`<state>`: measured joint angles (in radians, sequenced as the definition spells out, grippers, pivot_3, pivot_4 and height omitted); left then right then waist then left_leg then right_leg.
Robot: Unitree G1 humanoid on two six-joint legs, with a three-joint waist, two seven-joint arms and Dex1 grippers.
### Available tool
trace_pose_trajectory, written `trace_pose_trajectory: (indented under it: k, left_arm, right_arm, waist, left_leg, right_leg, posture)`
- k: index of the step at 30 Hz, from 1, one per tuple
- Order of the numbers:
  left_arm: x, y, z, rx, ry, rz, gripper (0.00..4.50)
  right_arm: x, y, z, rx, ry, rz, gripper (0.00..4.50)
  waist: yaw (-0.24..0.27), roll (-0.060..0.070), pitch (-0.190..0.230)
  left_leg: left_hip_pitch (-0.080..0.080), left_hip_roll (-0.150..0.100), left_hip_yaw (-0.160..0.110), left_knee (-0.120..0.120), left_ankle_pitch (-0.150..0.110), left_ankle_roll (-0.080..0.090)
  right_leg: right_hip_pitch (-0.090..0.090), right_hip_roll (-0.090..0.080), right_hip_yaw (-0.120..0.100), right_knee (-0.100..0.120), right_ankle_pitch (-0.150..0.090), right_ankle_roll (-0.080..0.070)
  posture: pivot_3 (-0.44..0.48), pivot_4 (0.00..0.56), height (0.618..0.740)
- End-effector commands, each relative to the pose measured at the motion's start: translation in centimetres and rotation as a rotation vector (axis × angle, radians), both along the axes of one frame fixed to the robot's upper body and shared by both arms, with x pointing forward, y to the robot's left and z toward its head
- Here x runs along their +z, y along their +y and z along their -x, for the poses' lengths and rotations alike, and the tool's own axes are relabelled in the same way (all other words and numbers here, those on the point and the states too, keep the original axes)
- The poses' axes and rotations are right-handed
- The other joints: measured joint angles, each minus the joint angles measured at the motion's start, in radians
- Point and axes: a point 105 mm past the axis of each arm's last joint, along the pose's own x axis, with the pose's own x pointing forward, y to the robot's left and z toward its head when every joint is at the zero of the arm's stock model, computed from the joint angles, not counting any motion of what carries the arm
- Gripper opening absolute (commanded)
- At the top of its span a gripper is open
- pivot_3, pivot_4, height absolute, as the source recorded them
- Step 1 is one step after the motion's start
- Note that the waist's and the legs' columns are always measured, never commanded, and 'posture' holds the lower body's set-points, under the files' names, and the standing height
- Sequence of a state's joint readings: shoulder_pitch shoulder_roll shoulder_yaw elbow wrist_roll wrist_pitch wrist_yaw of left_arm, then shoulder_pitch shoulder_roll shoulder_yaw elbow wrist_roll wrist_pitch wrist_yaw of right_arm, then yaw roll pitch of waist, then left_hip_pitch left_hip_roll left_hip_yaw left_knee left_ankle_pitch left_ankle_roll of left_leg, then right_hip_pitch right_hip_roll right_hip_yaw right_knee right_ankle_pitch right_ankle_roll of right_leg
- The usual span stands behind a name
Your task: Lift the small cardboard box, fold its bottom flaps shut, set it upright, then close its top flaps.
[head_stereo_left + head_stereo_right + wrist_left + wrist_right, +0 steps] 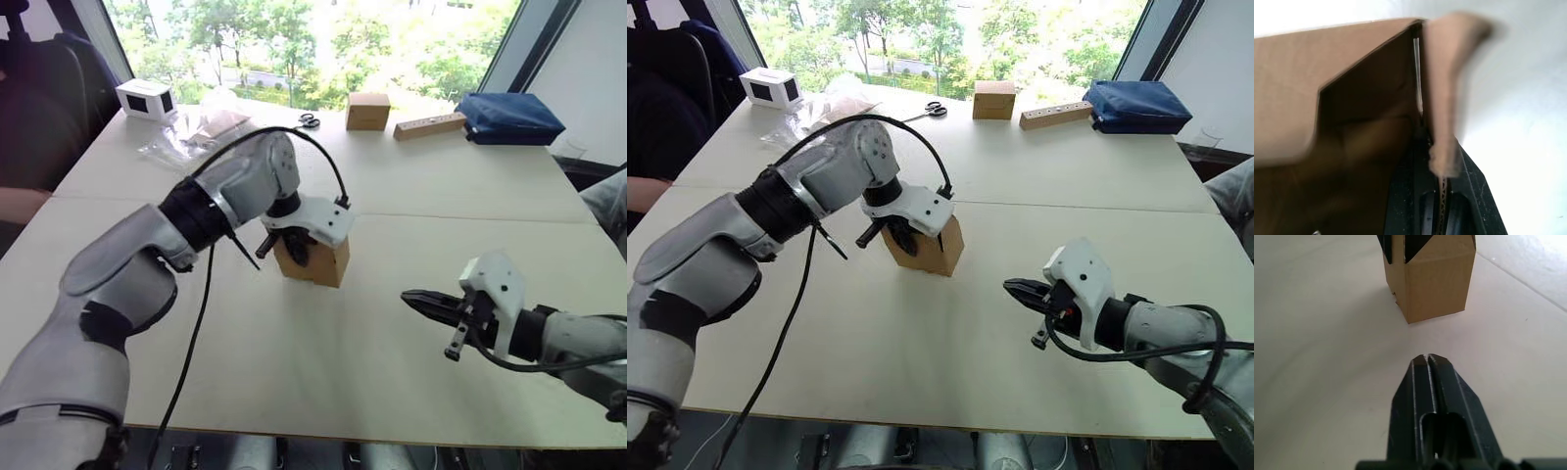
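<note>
On the pale table [411, 323] by the window, we see our left gripper [294, 245] clamped on a wall of the small cardboard box [323, 264], which stands on the tabletop. Our right gripper [416, 300] hovers nearby, fingers pressed together, pointing toward the box.
</note>
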<state>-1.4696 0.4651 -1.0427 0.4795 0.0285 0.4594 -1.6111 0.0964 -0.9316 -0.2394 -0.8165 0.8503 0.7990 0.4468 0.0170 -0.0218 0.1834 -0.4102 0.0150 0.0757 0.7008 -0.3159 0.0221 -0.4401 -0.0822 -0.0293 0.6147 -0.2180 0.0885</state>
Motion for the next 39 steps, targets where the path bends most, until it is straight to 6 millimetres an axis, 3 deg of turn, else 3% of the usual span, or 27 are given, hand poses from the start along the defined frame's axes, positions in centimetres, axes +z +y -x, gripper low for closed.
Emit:
trace_pose_trajectory:
  k: [1, 4, 5, 7, 14, 20, 22, 25, 28, 32, 36, 39]
  left_arm:
    - [1.5, -1.5, 0.8, 0.047, 0.025, -0.007, 0.0]
    - [1.6, -2.4, 1.5, 0.068, 0.059, -0.012, 0.0]
    - [1.6, -2.7, 1.6, 0.079, 0.064, -0.01, 0.41]
    - [1.5, -2.9, 1.7, 0.085, 0.069, -0.012, 0.83]
    - [2.0, -2.9, 2.2, 0.124, 0.104, 0.023, 3.43]
    - [6.2, -3.7, 2.6, 0.204, 0.177, 0.216, 3.43]
    - [9.1, -3.1, 3.2, 0.259, 0.277, 0.371, 3.43]
    - [11.6, -1.3, 3.6, 0.326, 0.406, 0.571, 3.43]
    - [12.8, 1.1, 1.5, 0.399, 0.397, 0.849, 3.43]
    - [11.8, 4.6, -0.6, 0.499, 0.316, 1.047, 3.43]
    - [9.0, 9.7, -1.0, 0.537, 0.122, 1.216, 2.37]
    - [6.4, 10.9, -0.7, 0.601, 0.094, 1.25, 1.21]
  right_arm:
    - [-0.3, 0.0, -0.2, -0.023, -0.03, 0.004, 0.0]
    - [-0.5, 0.0, -0.3, -0.03, -0.038, -0.008, 0.0]
    - [-0.4, -0.1, -0.3, -0.032, -0.042, -0.012, 0.0]
    - [-0.5, -0.3, -0.3, -0.036, -0.046, -0.01, 0.0]
    - [-0.6, -0.6, -0.3, -0.034, -0.047, -0.004, 0.0]
    - [0.5, -0.2, -0.7, -0.001, -0.06, -0.07, 0.0]
    - [1.8, 0.1, -1.1, 0.025, -0.077, -0.161, 0.0]
    - [3.1, 0.3, -1.7, 0.042, -0.093, -0.246, 0.0]
    - [3.6, 0.1, -2.5, 0.045, -0.093, -0.278, 0.0]
    - [4.4, 0.0, -3.4, 0.062, -0.111, -0.271, 0.0]
    - [4.7, 0.1, -4.5, 0.125, -0.136, -0.182, 0.0]
    - [4.8, 0.5, -5.1, 0.167, -0.139, -0.156, 0.0]
  waist:
    - [-0.003, 0.0, 0.0]
    - [-0.004, 0.001, 0.0]
    - [-0.004, 0.001, 0.0]
    - [-0.004, 0.001, 0.0]
    - [-0.004, 0.001, 0.0]
    - [-0.004, 0.001, 0.0]
    - [-0.008, 0.001, 0.0]
    - [-0.016, 0.003, -0.001]
    - [-0.014, 0.004, -0.002]
    - [-0.014, 0.003, -0.001]
    - [-0.018, 0.005, -0.002]
    - [-0.021, 0.003, -0.001]
  left_leg:
    - [0.0, 0.0, 0.0, 0.0, 0.0, 0.0]
    - [0.0, 0.0, 0.0, 0.0, 0.0, 0.0]
    - [0.0, 0.0, 0.0, 0.0, 0.0, 0.0]
    - [0.0, 0.0, 0.0, 0.0, 0.0, 0.0]
    - [0.001, 0.0, 0.0, 0.0, 0.0, 0.0]
    - [0.001, 0.0, 0.0, 0.001, 0.0, 0.0]
    - [0.001, 0.0, 0.0, 0.001, 0.0, 0.0]
    - [0.002, 0.002, 0.0, 0.001, 0.0, 0.0]
    - [0.003, 0.001, -0.001, 0.001, 0.0, 0.0]
    - [0.005, 0.001, -0.001, 0.001, 0.0, -0.001]
    - [0.003, 0.001, 0.0, 0.001, 0.001, -0.002]
    - [0.004, 0.0, 0.001, 0.001, 0.003, -0.005]
  right_leg:
    - [0.0, 0.0, 0.001, 0.0, 0.0, 0.0]
    - [0.0, 0.001, 0.001, 0.0, 0.0, 0.002]
    - [0.0, 0.001, 0.001, 0.001, 0.001, 0.002]
    - [-0.001, 0.001, 0.001, 0.002, 0.001, 0.002]
    - [-0.001, 0.001, 0.001, 0.003, 0.001, 0.002]
    - [-0.001, 0.001, 0.001, 0.003, 0.001, 0.002]
    - [-0.001, 0.001, 0.001, 0.003, 0.001, 0.002]
    - [-0.002, 0.001, 0.002, 0.005, 0.001, 0.003]
    - [-0.002, 0.001, 0.001, 0.011, 0.0, 0.005]
    - [-0.002, 0.0, 0.001, 0.015, 0.0, 0.006]
    - [-0.003, -0.001, 0.001, 0.015, 0.0, 0.006]
    - [-0.003, -0.002, 0.002, 0.015, 0.0, 0.006]
  posture:
    - [0.0, 0.15, 0.74]
    - [0.0, 0.15, 0.74]
    - [0.0, 0.15, 0.74]
    - [0.0, 0.15, 0.74]
    - [0.0, 0.15, 0.74]
    - [0.0, 0.15, 0.74]
    - [0.0, 0.15, 0.74]
    - [0.0, 0.15, 0.74]
    - [0.0, 0.15, 0.74]
    - [0.0, 0.15, 0.74]
    - [0.0, 0.15, 0.74]
    - [0.0, 0.15, 0.74]
